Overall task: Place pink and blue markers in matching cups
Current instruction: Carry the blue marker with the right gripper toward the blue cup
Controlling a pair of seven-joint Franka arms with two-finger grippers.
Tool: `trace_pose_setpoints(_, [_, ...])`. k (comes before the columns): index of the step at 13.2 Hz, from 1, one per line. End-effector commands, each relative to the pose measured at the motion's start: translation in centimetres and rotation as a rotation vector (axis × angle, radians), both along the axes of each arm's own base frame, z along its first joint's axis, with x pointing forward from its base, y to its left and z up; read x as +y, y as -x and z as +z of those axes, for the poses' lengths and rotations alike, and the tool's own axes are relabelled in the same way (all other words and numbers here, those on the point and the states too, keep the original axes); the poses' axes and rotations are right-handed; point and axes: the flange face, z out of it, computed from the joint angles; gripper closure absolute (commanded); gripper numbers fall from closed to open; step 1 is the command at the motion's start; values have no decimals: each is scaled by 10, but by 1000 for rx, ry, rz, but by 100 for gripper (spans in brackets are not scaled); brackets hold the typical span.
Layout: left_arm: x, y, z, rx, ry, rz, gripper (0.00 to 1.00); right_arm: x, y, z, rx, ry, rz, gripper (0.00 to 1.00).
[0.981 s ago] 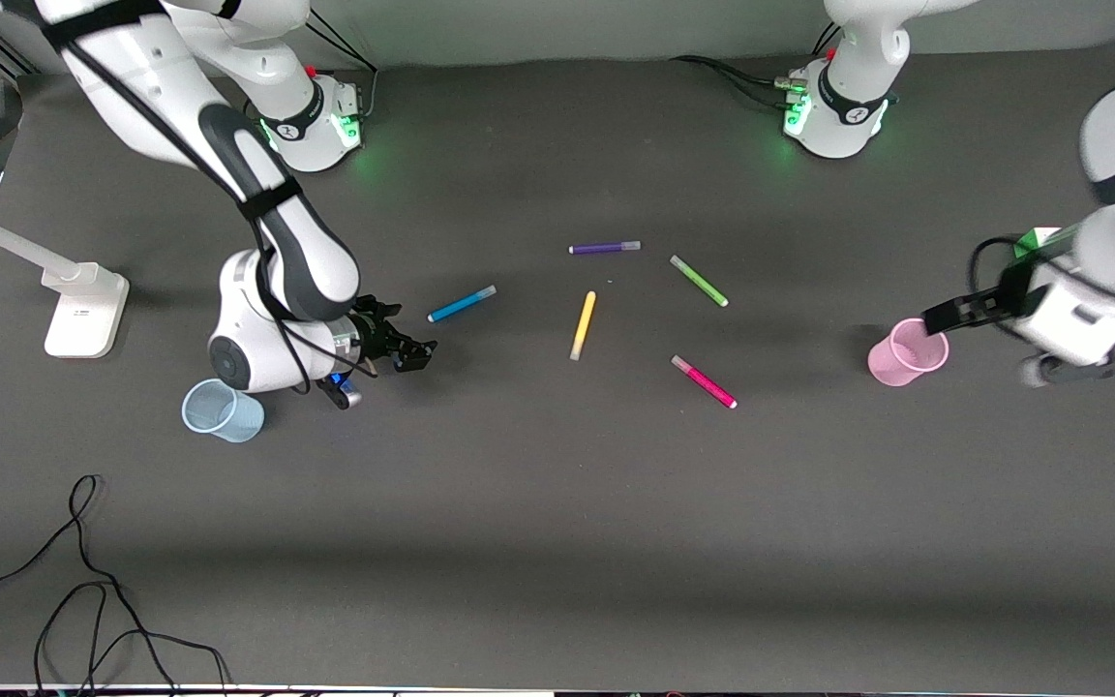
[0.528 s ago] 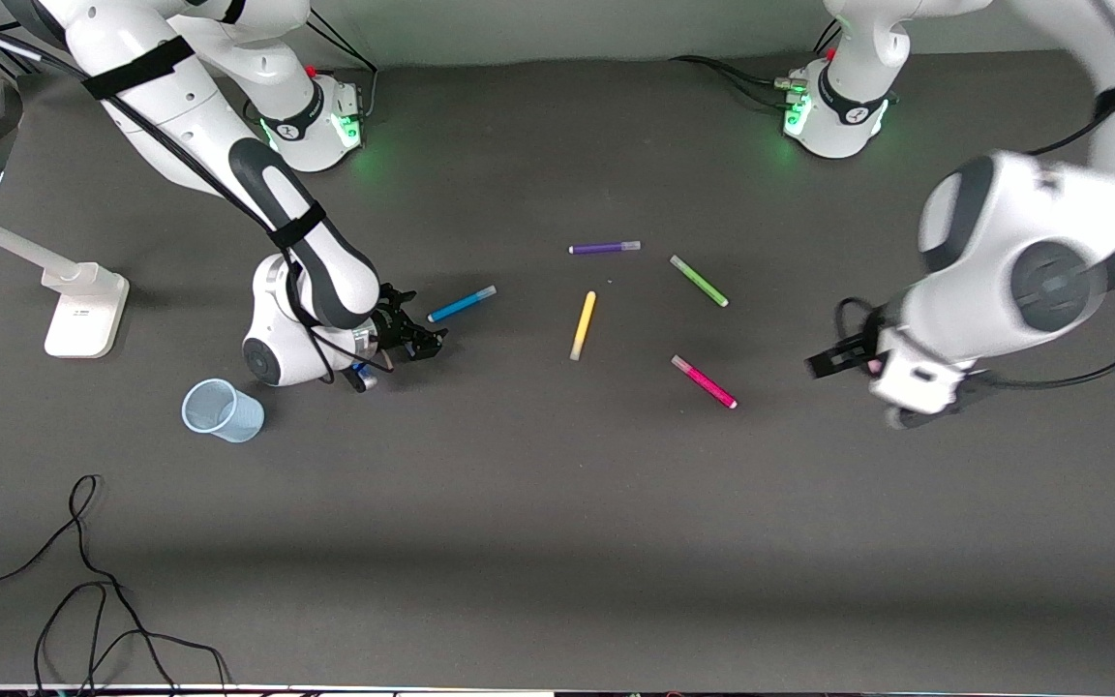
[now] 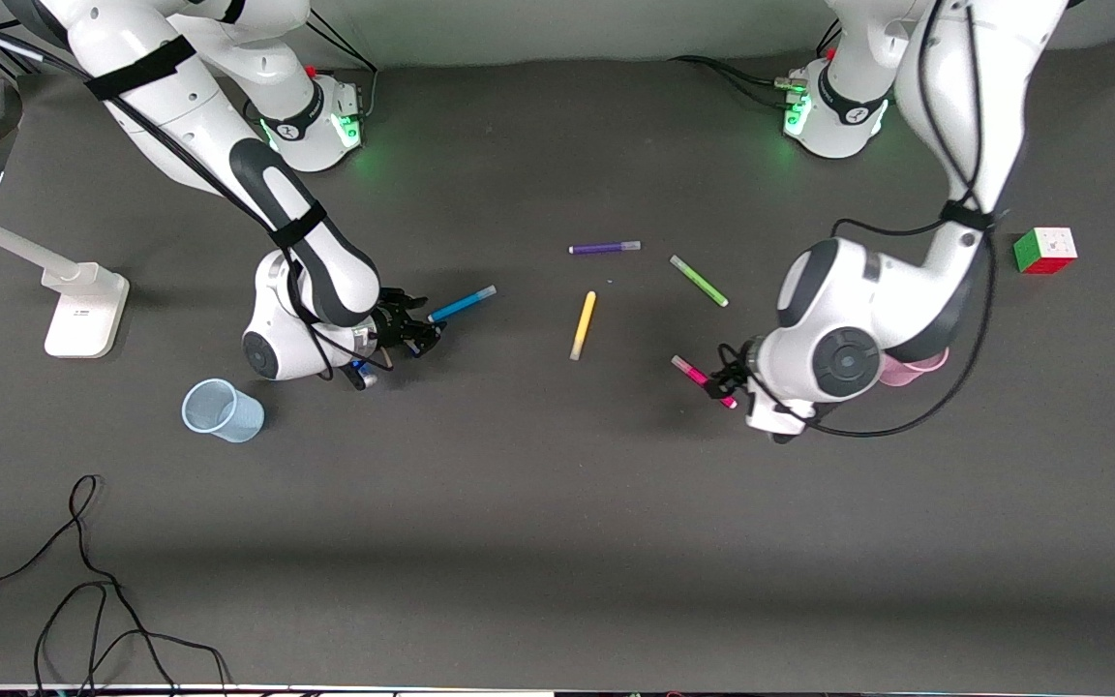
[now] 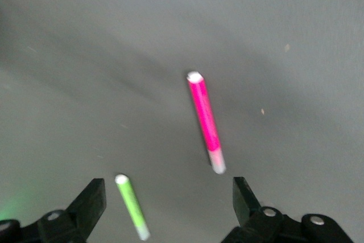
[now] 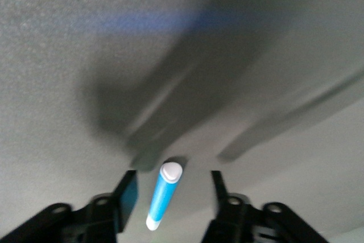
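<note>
**Both grippers spread over their markers, cups standing apart**

The right gripper (image 3: 419, 336) sits low at the white-tipped end of the slim bright blue marker (image 3: 462, 303). In the right wrist view its two black fingers (image 5: 126, 194) are spread apart, and the blue marker (image 5: 163, 195) lies in the gap between them without being pinched. The marker rests flat on the dark grey table (image 3: 538, 503), its pale cap pointing toward the middle of the table.

The left gripper (image 3: 730, 373) is at the lower end of the slim magenta-pink marker (image 3: 703, 380). In the left wrist view its fingers (image 4: 91, 200) stand wide, released, with the pink marker (image 4: 205, 120) lying flat on the table ahead of the gap and a lime-green pen (image 4: 132, 206) beside it.

The small pale blue translucent cup (image 3: 221, 410) stands upright toward the right arm's end of the table, nearer the front camera than the right gripper. The small pink translucent cup (image 3: 911, 367) is mostly hidden by the left arm's wrist, toward the left arm's end.

A yellow pen (image 3: 583, 325), the green pen (image 3: 699, 281) and a purple pen (image 3: 604, 248) lie mid-table between the two markers. A multicoloured puzzle cube (image 3: 1045, 250) sits near the left arm's end.
</note>
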Motion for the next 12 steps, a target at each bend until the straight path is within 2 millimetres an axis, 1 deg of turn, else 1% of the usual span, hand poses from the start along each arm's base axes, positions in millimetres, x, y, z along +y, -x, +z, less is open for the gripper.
trace_pose_setpoints(1, [-14,21,-23,-32,11,58,7,1,0,5,-29,-23,-13,73])
trace_pose_setpoints(2, [-15,24,-30,-40,16,63,11,1,-1,5,-31,-23,-14,78])
trace_pose_setpoints(3, [-18,26,-43,-41,19,65,15,1,-3,6,-35,-25,-15,84])
trace_pose_setpoints(5, [-26,32,-63,-63,20,95,21,1,-3,1,-37,-30,-9,84])
trace_pose_setpoints(7, [-35,39,-78,-69,23,101,23,2,-9,5,-54,-31,-11,95])
trace_pose_setpoints(8, [-35,39,-83,-76,25,104,26,3,-12,9,-61,-34,-12,97])
trace_pose_setpoints(9, [-34,41,-90,-78,26,107,30,4,-17,16,-74,-36,-14,100])
trace_pose_setpoints(10, [-35,40,-92,-86,30,109,36,6,-23,24,-89,-38,-14,100])
trace_pose_setpoints(11, [-36,42,-94,-82,29,108,44,7,-29,38,-117,-41,-8,100])
trace_pose_setpoints(12, [-35,42,-95,-80,28,109,57,6,-35,59,-160,-42,5,100])
